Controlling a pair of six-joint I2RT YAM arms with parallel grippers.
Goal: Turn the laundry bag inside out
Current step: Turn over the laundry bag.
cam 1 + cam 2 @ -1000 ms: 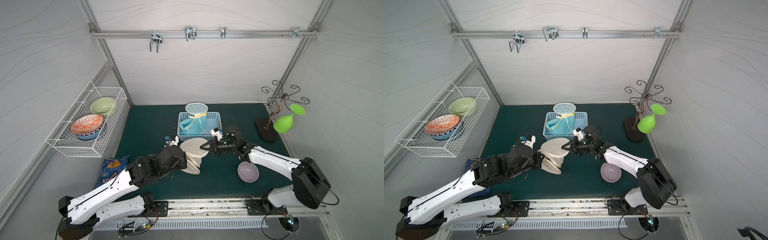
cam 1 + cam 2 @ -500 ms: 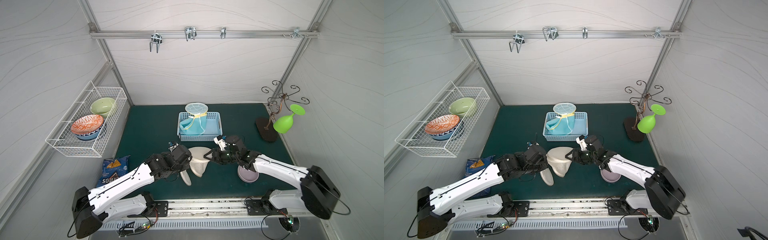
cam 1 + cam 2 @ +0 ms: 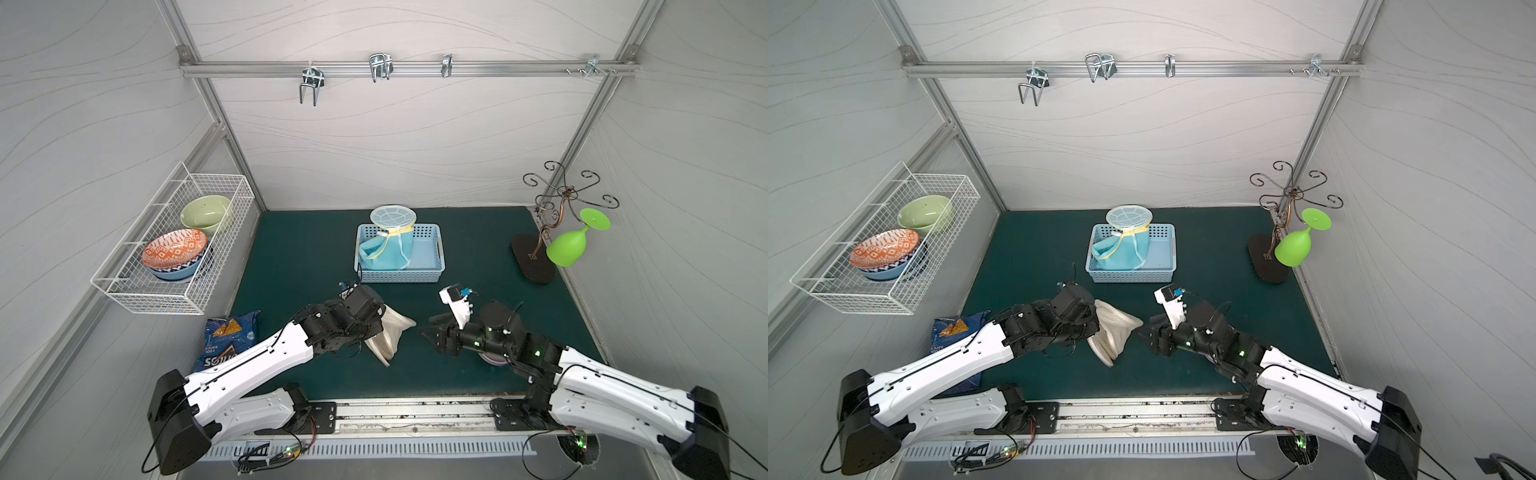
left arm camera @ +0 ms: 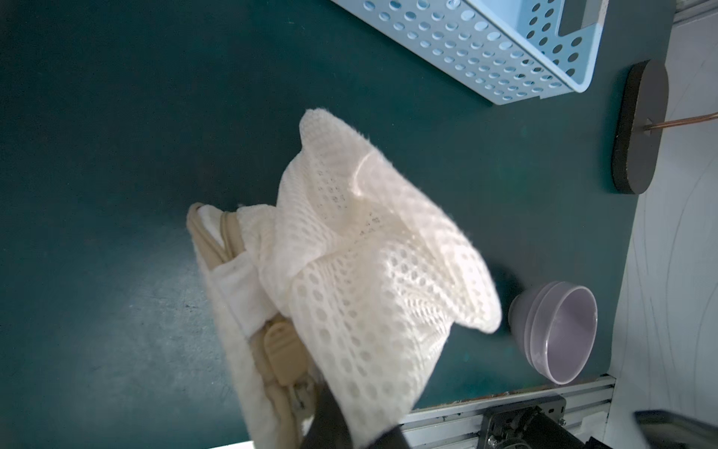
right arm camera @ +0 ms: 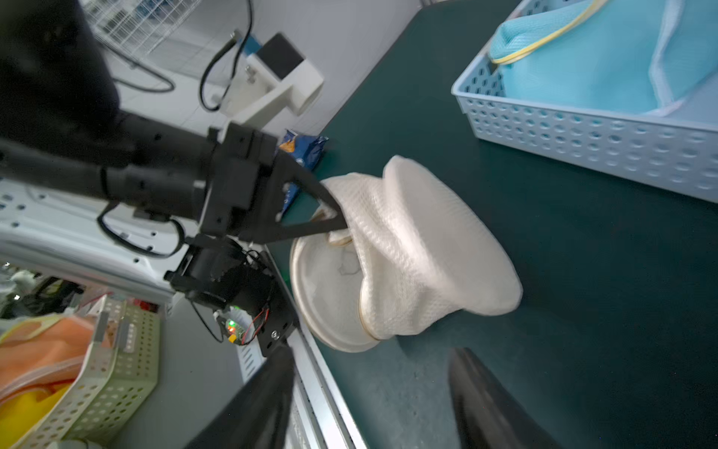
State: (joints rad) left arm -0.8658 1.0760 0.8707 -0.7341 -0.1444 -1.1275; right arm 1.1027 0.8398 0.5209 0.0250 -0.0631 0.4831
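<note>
On the left, the left gripper (image 5: 336, 223) is pressed together on the beige-trimmed rim of the laundry bag (image 3: 390, 332), which hangs low over the front middle of the green desk (image 3: 299, 257); the bag is cream open-weave mesh, soft and light, with a stiffer round hoop, so it should sag and crumple; the rim or the closed end looks the best hold; to the right, the right gripper (image 3: 426, 326) stands spread and empty, just beside the bag's pointed end.

The laundry bag (image 3: 390, 332) sits in front of the perforated basket (image 3: 399, 277); the chip bag (image 3: 226, 340) lies to its left, the stemware stand (image 3: 533, 259) at the back right
</note>
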